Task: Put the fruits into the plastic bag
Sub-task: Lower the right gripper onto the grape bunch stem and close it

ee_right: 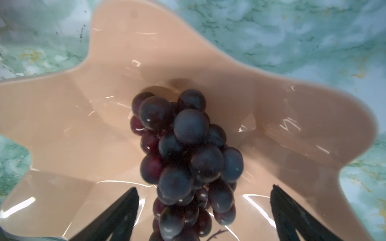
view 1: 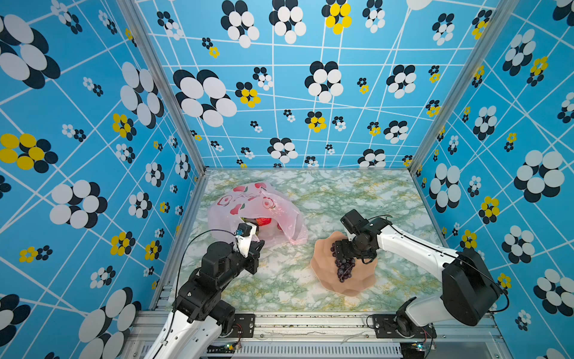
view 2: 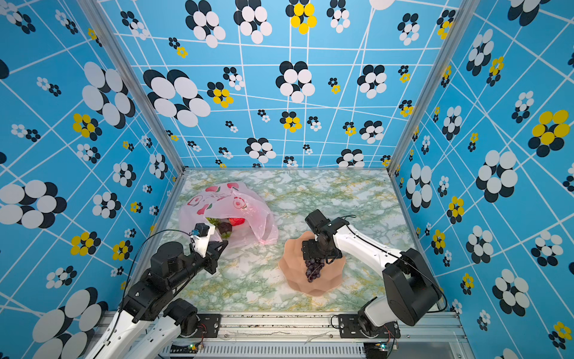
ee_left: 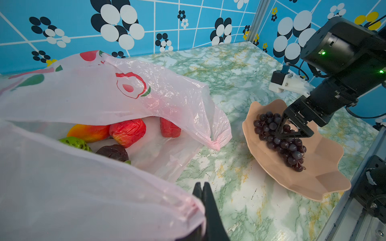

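The plastic bag lies at the left with its mouth held up. My left gripper is shut on its near edge. Inside lie a mango, an apple, a strawberry, a green fruit and a dark brown piece. The dark purple grapes lie in the peach bowl. My right gripper stands open low over the bunch, one finger on each side, apart from it.
The green marbled tabletop is boxed in by blue flowered walls on three sides. An aluminium rail runs along the front edge. The bowl sits right of the bag, with bare table between them.
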Controlling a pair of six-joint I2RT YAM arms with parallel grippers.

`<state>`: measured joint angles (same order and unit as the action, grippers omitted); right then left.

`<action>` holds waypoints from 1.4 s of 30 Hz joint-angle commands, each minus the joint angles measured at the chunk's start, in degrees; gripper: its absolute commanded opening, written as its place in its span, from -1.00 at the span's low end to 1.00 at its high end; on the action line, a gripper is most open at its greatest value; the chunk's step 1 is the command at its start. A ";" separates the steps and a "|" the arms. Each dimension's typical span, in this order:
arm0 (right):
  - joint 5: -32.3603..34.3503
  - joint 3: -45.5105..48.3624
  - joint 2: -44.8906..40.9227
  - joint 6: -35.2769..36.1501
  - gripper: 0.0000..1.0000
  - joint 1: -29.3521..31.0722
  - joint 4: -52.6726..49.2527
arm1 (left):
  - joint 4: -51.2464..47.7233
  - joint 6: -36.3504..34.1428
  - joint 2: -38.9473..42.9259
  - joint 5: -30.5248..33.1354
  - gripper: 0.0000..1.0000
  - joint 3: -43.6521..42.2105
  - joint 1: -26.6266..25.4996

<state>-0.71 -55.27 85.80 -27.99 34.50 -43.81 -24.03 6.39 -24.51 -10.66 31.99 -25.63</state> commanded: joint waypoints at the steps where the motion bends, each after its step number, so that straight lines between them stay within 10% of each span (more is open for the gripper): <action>1: 0.19 -1.80 2.25 0.86 0.99 0.48 1.35 | -0.10 -0.85 0.70 0.65 -1.00 0.25 -0.31; 21: -0.82 -2.45 9.90 1.45 0.87 1.62 3.91 | -0.09 -0.94 0.68 0.75 -1.00 0.13 -0.37; 42: -4.75 7.26 0.78 -7.24 -0.13 2.15 20.49 | 0.03 -0.86 1.00 0.54 -1.00 0.16 -0.43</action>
<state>-3.20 -50.11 89.76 -32.42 36.36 -29.65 -24.05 6.39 -24.40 -10.63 31.99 -25.63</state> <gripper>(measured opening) 0.444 0.043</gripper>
